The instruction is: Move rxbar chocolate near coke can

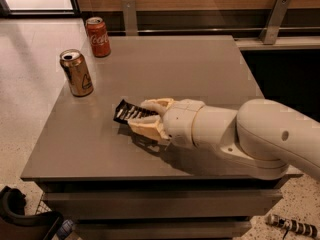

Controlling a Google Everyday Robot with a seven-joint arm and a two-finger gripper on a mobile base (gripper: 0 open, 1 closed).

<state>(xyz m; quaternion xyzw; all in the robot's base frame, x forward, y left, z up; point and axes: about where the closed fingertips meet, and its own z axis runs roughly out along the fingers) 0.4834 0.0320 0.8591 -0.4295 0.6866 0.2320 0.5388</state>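
The rxbar chocolate [126, 112], a flat black wrapper with white lettering, is held between my gripper's two cream fingers at the front left of the grey table [190, 64]. My gripper [140, 115] is shut on the bar's right end and holds it slightly above the tabletop, with a shadow beneath it. The coke can [98, 36], red with white script, stands upright at the table's far left corner, well away from the bar. My white arm reaches in from the right.
A gold can [76, 72] with a dark emblem stands upright near the left edge, between the bar and the coke can. A wooden wall with metal brackets [272, 19] runs behind the table. Pale floor lies to the left.
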